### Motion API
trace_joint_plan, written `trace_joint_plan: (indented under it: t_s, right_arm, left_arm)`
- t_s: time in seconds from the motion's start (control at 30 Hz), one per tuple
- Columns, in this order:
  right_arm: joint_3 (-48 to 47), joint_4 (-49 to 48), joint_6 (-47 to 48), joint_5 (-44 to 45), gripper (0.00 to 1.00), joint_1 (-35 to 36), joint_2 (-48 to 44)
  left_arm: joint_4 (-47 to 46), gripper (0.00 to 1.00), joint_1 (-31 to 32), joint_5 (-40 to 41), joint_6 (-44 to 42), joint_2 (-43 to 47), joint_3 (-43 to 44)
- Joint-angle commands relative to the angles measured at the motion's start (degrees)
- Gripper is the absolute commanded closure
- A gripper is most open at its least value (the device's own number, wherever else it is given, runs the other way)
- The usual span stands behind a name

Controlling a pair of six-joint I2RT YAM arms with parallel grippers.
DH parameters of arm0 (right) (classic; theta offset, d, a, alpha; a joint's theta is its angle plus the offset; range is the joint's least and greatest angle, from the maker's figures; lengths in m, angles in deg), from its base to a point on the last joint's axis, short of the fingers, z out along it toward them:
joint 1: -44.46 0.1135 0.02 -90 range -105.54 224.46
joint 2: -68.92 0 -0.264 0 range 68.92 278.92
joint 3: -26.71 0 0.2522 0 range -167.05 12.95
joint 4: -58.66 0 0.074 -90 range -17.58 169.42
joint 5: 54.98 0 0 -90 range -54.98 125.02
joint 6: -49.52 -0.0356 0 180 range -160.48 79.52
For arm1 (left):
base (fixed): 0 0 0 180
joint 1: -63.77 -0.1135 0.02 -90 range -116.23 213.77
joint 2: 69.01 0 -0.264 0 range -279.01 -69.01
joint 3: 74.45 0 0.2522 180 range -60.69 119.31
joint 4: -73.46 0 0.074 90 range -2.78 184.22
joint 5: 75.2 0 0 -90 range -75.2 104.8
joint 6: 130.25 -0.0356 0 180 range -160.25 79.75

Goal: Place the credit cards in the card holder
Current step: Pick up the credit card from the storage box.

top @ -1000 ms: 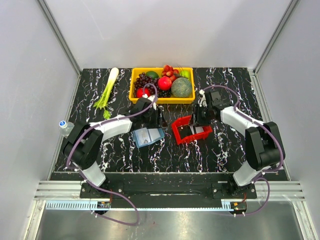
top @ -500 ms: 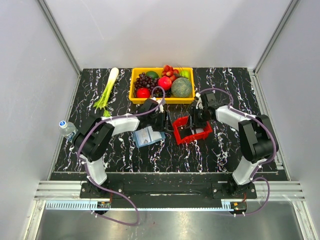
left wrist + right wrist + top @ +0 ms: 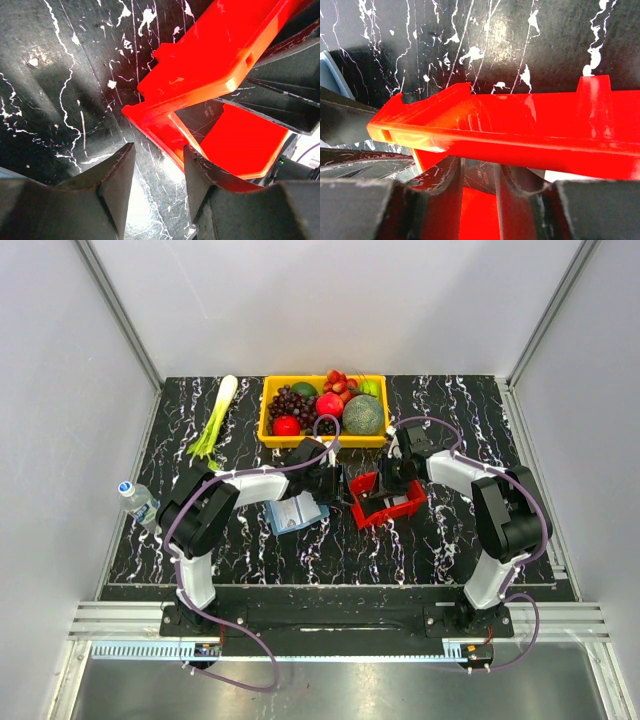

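Overhead and wrist views of the work area. On the black marbled table (image 3: 440, 540) the red tray (image 3: 210, 55) sits near the middle, and the blue card holder (image 3: 297, 512) lies flat just beside it on the left, not touching. The left gripper (image 3: 157, 167) hangs low at the tray corner that faces the card holder. We see its jaws parted, with the tray's edge reaching in between them. The right gripper (image 3: 479, 172) reaches into the tray from the opposite side, its fingers (image 3: 451, 176) narrowly apart behind the tray wall. A dark, scratched credit card (image 3: 199, 119) lies inside the tray at that spot, but we cannot tell whether the fingers clamp it. A yellow basket (image 3: 268, 418) of fruit stands behind the tray.
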Motion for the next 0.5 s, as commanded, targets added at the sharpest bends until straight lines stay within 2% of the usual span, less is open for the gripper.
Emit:
trace_joint_plan:
  t_s: [0.0, 0.2, 0.47]
  right_arm:
    - [-0.9, -3.5, -1.6, -5.4, 0.71, 0.8, -1.6]
    - [0.3, -4.6, -1.8, -7.3, 0.79, 1.1, -3.8]
    - [1.1, -5.2, -1.8, -10.3, 0.83, 1.1, -5.8]
  left_arm:
    - [-2.4, 0.55, 0.7, -0.1, 0.9, -1.0, 1.7]
    - [-2.6, 0.56, 0.9, 1.0, 1.1, -0.8, 1.6]
    - [-2.5, 0.56, 0.8, 1.7, 1.3, -0.5, 1.4]
